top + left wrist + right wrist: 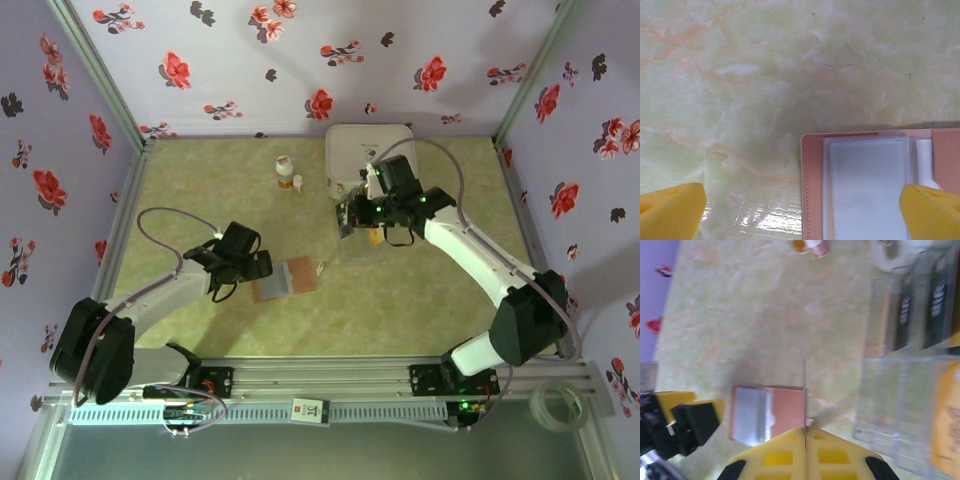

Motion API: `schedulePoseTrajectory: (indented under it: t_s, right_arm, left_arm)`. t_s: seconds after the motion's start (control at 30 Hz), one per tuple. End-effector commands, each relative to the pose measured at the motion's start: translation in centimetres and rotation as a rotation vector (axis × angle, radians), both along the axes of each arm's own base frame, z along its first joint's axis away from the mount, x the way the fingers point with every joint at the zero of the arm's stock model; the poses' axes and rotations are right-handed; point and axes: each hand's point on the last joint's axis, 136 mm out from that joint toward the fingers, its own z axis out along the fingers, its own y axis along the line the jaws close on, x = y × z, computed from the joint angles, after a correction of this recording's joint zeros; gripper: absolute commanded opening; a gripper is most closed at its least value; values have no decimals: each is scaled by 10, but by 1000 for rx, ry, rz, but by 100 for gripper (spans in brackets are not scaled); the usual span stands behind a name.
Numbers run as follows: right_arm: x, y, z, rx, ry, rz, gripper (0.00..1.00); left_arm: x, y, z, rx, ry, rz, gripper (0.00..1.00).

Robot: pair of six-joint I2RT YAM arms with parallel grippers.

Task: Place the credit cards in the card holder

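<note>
- Right claw (pixel 805 430): its yellow fingers are pressed together on a thin card (pixel 804 390), which is seen edge-on and stands upright above the worktop (pixel 740 315).
- Left claw (pixel 801 212) is spread wide and holds nothing. One finger is over bare worktop and the other over the open card holder (pixel 865 190), so the holder's left edge lies between them.
- Progress looks early. The one pinched card is in the air, near the card holder but apart from it, and has not yet gone into a pocket.
- The pocket that shows in the left wrist view looks pale and empty, so I judge that no card is stored there yet.
- More cards wait in a clear tray (pixel 890 405) at the right of the right wrist view: black cards (pixel 935 305) with pale marks and a gold card (pixel 950 415).
- The card holder (pixel 287 277) lies flat and open in the middle of the worktop, just beside the left claw. It is reddish-brown with a stitched border, and a clear plastic pocket faces up.
- What is left, by my reading: slide this card in, then go back for the others.
</note>
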Motion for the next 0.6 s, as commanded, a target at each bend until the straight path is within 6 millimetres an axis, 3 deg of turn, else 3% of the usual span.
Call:
schedulePoseTrajectory:
  t_s: [0.0,0.3,0.57]
  right_arm:
    - [-9,42,0,225,32,29,0]
    - [-40,97,-72,243,97,86,0]
    - [-50,108,-112,231,126,109,0]
  left_arm:
    - [-10,5,-4,30,14,-17,100]
    - [-20,6,-17,61,16,-22,100]
    - [-24,4,-23,97,21,-42,100]
